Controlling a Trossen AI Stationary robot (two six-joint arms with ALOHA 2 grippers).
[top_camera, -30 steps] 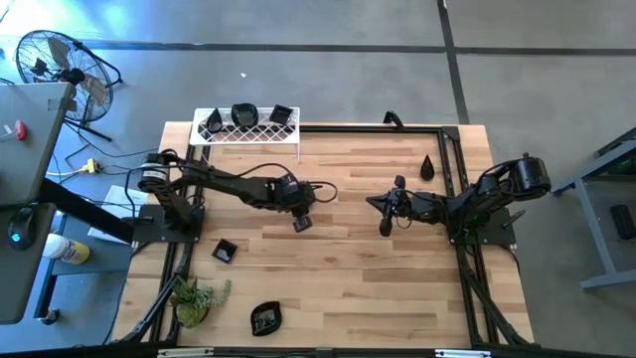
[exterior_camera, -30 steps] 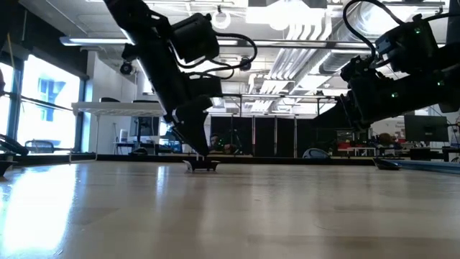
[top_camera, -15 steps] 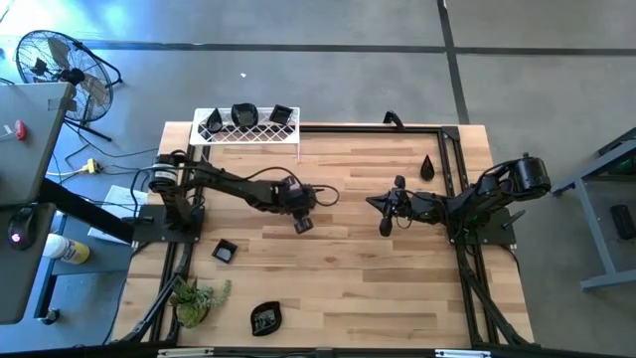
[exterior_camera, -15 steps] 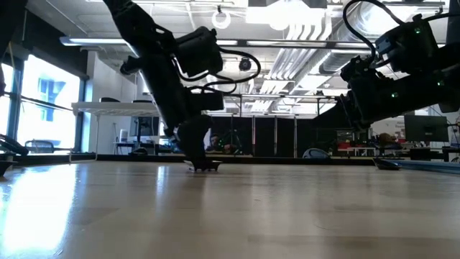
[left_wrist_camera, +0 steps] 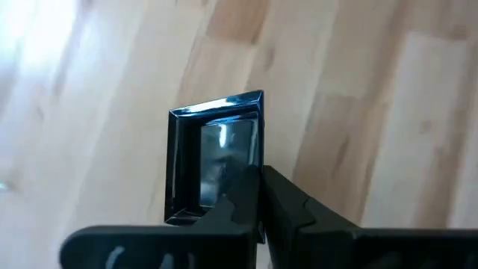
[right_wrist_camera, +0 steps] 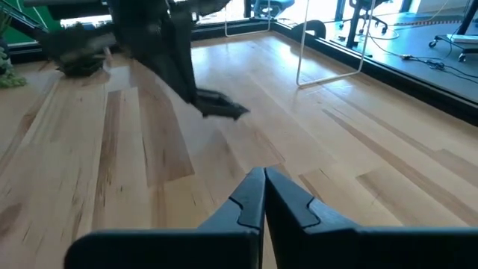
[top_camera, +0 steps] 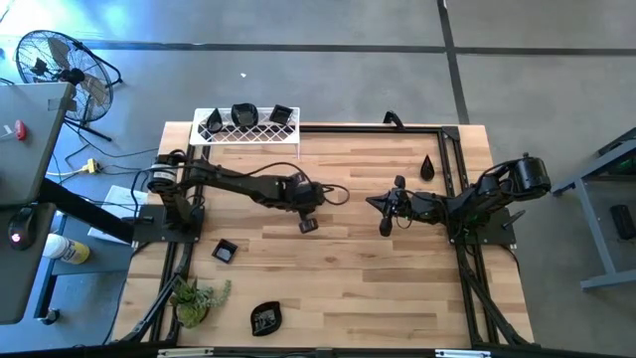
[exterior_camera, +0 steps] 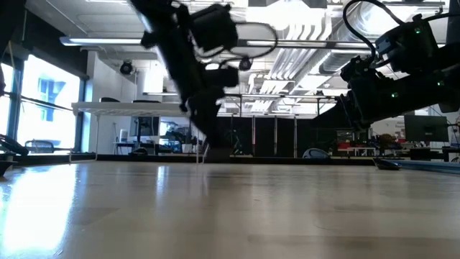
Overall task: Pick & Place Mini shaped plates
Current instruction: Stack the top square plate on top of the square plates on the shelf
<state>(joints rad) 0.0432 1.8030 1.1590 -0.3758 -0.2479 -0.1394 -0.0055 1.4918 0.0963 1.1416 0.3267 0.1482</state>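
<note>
Black and glossy, a small square plate [left_wrist_camera: 216,153] sits pinched between the fingers of the left gripper [top_camera: 309,223] near the middle of the wooden desk [top_camera: 348,288]. The fingers are closed on one edge of the plate. In the low view the plate appears just clear of the desk surface, though contact cannot be ruled out.

Right gripper [top_camera: 385,227] hangs over the right-centre of the desk, well apart from the held plate, fingers pressed together on nothing.

Other plates noted: a square one [top_camera: 225,251] on the desk near the left arm's base; a leaf-shaped one [top_camera: 265,318] near the front edge; a teardrop one [top_camera: 427,167] toward the back right. Three more rest on the white wire rack [top_camera: 246,131] at the back left. A small green plant [top_camera: 194,298] lies at the front left corner.
</note>
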